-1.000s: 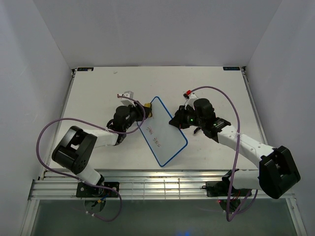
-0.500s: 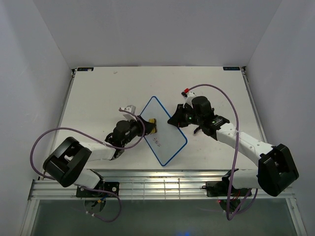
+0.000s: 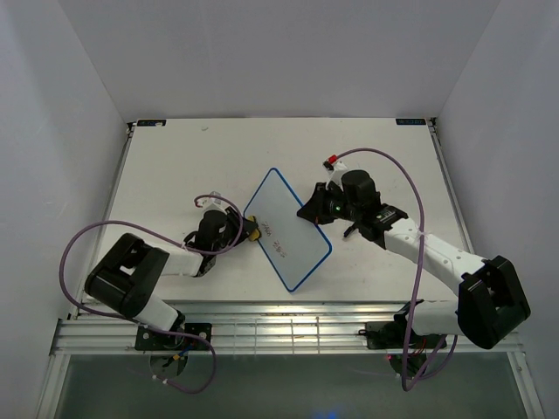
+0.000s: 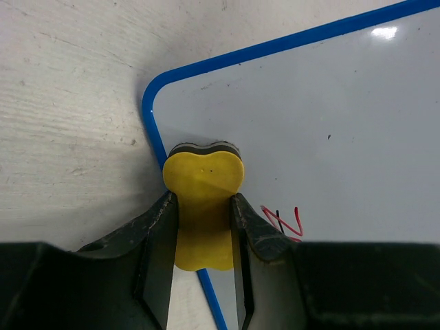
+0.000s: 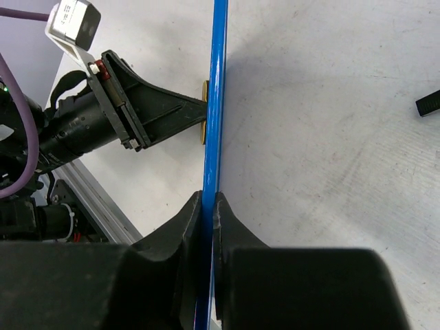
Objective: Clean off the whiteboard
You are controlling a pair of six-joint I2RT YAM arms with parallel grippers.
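The whiteboard (image 3: 293, 229) is a white board in a thin blue frame, held tilted on the table's middle. A few red scribbles (image 4: 285, 223) remain on it. My right gripper (image 5: 208, 206) is shut on the board's blue edge (image 5: 218, 103), which shows edge-on in the right wrist view. My left gripper (image 4: 204, 216) is shut on the yellow eraser (image 4: 203, 189), whose dark pad presses the board beside its rounded corner (image 4: 155, 93). In the top view the eraser (image 3: 253, 234) sits at the board's left edge, with the left gripper (image 3: 244, 230) behind it.
The white table (image 3: 175, 166) has walls on three sides. A small black piece (image 5: 427, 103) lies on the table to the right of the board. A slatted metal rail (image 3: 288, 327) runs along the near edge by the arm bases.
The left gripper with the eraser has slid left and down across the board, from its upper part to its left edge. The board has barely moved in the right gripper.
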